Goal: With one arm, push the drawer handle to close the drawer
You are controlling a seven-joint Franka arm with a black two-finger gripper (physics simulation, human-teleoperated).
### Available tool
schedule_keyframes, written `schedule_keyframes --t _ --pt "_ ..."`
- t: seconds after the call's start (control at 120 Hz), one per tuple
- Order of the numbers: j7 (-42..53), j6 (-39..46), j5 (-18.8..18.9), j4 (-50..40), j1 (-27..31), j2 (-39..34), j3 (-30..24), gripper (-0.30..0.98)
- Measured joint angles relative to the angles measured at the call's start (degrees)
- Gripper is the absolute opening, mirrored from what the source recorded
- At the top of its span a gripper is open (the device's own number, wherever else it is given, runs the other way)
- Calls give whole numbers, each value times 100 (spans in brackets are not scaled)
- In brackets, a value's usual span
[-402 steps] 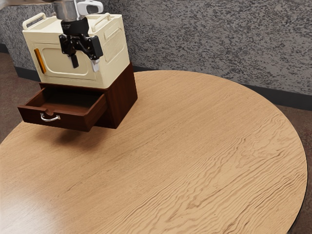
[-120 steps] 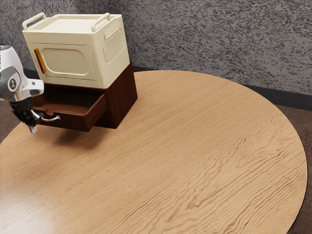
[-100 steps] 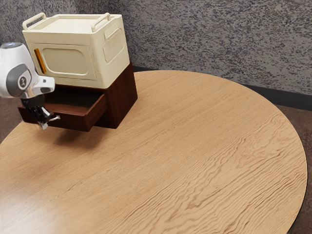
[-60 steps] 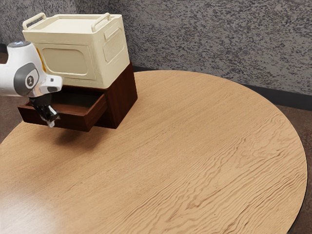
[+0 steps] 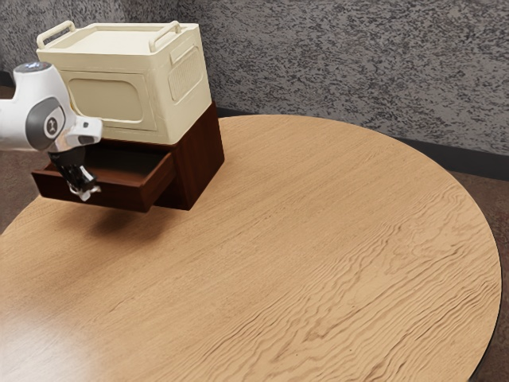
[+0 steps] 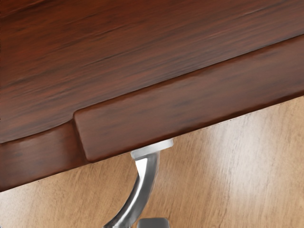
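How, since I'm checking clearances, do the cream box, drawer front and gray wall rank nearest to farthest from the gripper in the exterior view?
1. Drawer front, at the gripper.
2. Cream box, atop the cabinet.
3. Gray wall, behind the table.

Exterior view: the white arm (image 5: 22, 119) enters from nine o'clock, bending downward at the wrist (image 5: 73, 134). The black gripper (image 5: 85, 191) hangs obliquely below it, its tip directed toward five o'clock.
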Motion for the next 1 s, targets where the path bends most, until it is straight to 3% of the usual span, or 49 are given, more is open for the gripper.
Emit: schedule_keyframes --t 1.0 --pt "247 23 -197 1378 52 1073 3 -10"
